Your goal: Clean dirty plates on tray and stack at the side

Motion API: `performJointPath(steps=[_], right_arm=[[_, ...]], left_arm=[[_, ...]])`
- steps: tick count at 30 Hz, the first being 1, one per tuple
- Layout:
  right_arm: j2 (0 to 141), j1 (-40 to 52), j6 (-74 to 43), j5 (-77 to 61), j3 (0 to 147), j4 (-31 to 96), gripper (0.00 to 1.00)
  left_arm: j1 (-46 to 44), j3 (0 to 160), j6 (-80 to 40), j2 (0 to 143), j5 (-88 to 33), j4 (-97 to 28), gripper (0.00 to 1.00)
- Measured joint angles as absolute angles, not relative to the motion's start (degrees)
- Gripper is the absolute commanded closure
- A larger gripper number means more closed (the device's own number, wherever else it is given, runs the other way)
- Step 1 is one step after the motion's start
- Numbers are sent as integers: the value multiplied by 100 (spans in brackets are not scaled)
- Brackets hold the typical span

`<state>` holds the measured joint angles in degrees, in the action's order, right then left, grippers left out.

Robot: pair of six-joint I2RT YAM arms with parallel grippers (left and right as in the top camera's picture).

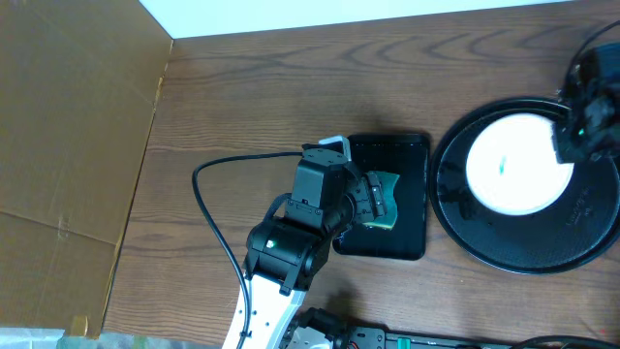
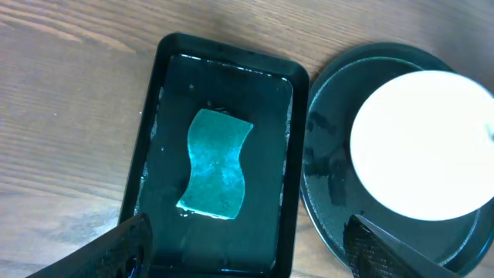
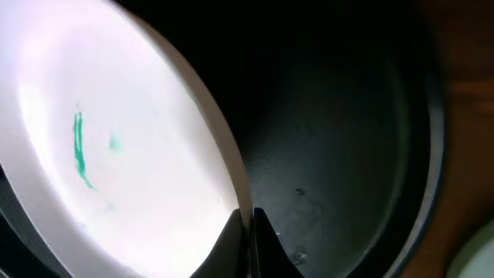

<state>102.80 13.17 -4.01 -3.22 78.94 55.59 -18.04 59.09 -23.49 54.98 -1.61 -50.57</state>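
Mostly cropped plate (image 3: 116, 139), right gripper (image 3: 248, 228) pinching rim

Sponge (image 2: 216, 164) reachable from above — small tray (image 2: 296, 154) walls beside; plate (image 2: 421, 147) crowds round tray (image 2: 324, 193).

The light is soft and even, with faint shadows. The round glossy white plate (image 1: 511, 163) is blown out to glare in the overhead and left wrist views. The right wrist view is dim and blurred close up, the large round black tray (image 3: 347, 154) sunk in shadow.
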Motion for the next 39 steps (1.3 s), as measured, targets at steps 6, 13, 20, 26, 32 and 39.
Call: performJointPath(steps=[6,13,20,26,32,39], right_arm=[[10527,1446,-202,-318,7131,4851,81],[10641,1431,-235,-314,6731,4355,64],[9614,1424,-244,-432,6781,4720,64],[8291,1426,-257,-733,6934,5061,61],[7902,1426,-309,-1068,6960,5389,61],[7929,1426,-346,-1144,6960,5894,62]], left_arm=[[-1804,5909,-2351,5498,-161,-5057,20],[-1806,5909,-2351,5498,-161,-4912,20],[-1806,5909,-2300,5601,-257,-4921,20],[-1804,5909,-1935,6643,-97,-4862,25],[-1804,5909,-1772,8447,-8,-4449,37],[-1728,5909,-2005,9852,12,-3981,48]])
